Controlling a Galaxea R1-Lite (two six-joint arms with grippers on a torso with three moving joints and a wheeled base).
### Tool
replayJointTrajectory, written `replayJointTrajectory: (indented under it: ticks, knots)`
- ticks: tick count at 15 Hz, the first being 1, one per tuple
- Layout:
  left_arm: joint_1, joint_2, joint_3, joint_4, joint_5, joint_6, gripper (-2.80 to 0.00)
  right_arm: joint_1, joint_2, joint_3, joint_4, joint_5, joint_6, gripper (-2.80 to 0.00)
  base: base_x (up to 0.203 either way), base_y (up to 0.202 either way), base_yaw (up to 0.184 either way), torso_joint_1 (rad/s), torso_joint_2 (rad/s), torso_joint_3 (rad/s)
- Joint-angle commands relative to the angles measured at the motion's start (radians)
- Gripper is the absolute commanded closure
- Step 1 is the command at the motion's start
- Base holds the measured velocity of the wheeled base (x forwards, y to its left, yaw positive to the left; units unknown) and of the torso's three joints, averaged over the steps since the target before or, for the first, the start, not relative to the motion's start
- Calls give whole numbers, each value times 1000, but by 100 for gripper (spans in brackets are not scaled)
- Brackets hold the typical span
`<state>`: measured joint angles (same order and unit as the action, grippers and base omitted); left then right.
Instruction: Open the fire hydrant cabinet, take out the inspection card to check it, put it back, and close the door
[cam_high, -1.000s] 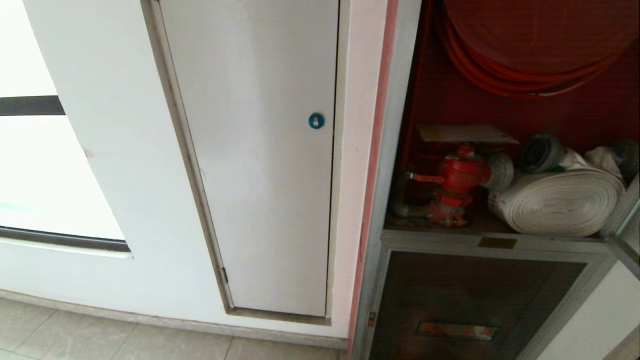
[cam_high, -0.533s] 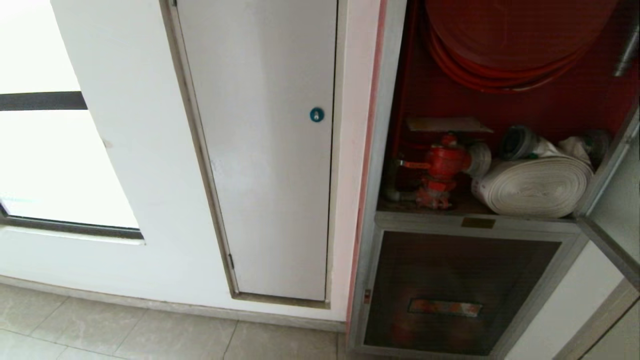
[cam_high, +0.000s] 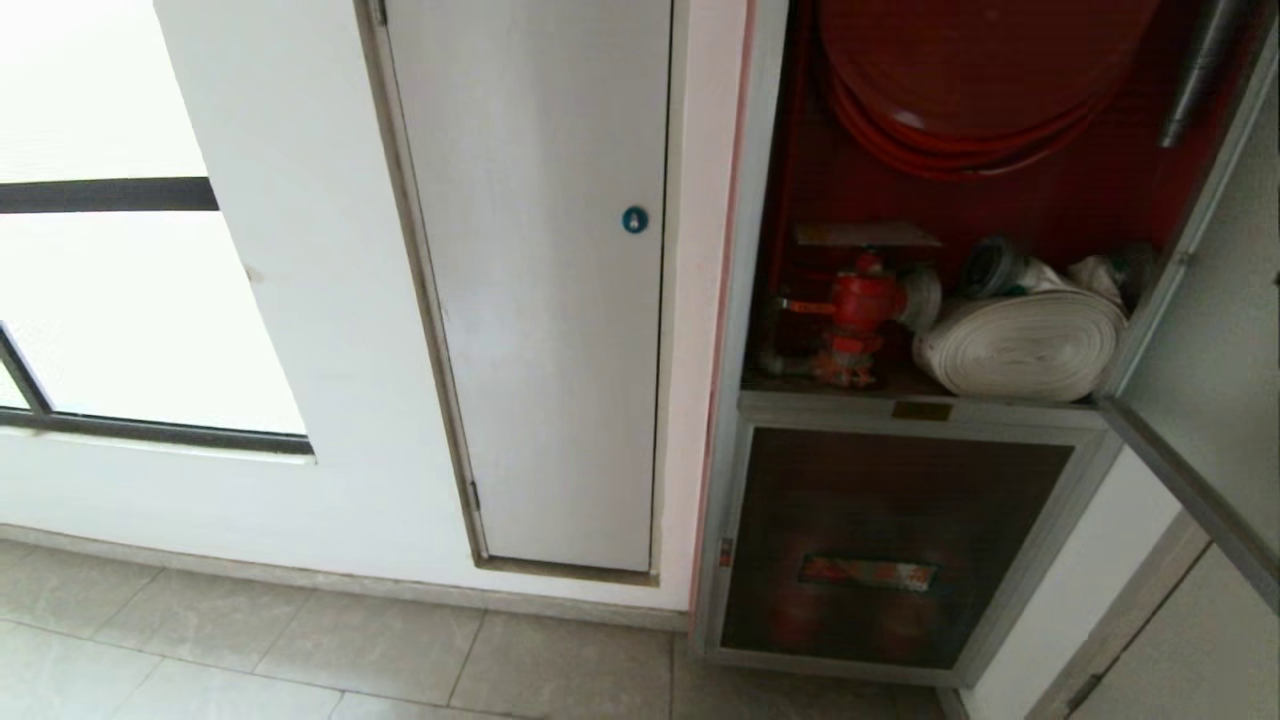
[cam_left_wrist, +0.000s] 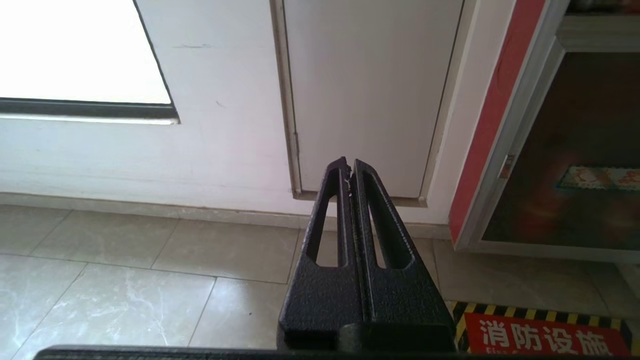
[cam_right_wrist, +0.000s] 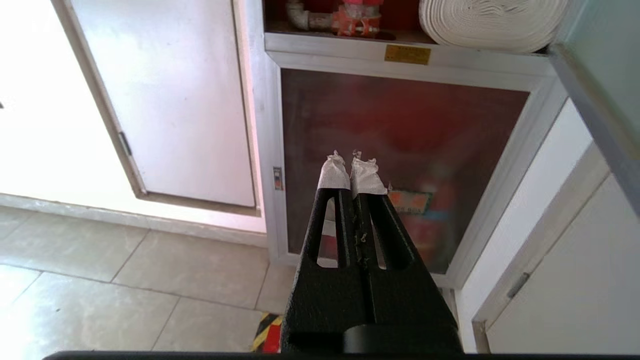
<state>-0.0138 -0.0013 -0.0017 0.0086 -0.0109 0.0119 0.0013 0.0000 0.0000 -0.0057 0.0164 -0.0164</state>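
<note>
We find the fire hydrant cabinet (cam_high: 745, 250) with the door (cam_high: 1215, 330) swung open at right, the inspection card (cam_high: 866, 235) lying above the red valve (cam_high: 855, 305), and left gripper (cam_left_wrist: 348, 167) and right gripper (cam_right_wrist: 352, 162) both closed, empty, clear of it.

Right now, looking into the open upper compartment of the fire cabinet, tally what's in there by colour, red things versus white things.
Red: 2, the coiled red hose reel and the red hydrant valve.
White: 2, the rolled white fabric hose and the flat white card above the valve.
Total: 4
</note>
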Motion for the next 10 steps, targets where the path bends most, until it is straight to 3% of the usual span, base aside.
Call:
replayJointTrajectory:
  ticks: [1,10]
  knots:
    - [0,0,0,1,0,2,0,0,0,4,0,0,0,0,-104,0,-2,-2,-12,-2]
    - [0,0,0,-1,0,0,0,0,2,3,1,0,-7,0,0,0,0,0,0,0]
